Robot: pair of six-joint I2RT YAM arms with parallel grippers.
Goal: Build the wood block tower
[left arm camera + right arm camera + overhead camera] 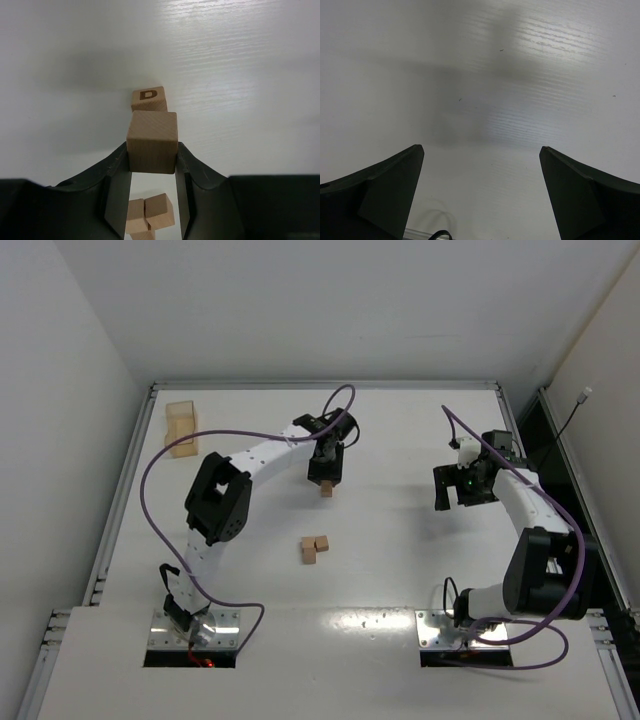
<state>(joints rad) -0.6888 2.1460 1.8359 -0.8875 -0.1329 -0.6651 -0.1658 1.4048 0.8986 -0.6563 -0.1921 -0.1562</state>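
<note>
From left wrist, left gripper [152, 152] clamping cube [152, 135], D-stamped block [148, 99] beyond

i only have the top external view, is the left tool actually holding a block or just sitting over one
Observer: Holding one. The left wrist view shows the left tool clamped on a wood block, one finger on each side.
Operator: so whats the block i see poking out under it
Observer: A second block, on the table just beyond the held one. It has a face marked with the letter D. Whether the two touch I cannot tell.
Operator: right tool got anything
Observer: No. The right wrist view shows the right tool wide open with nothing between its fingers.
</note>
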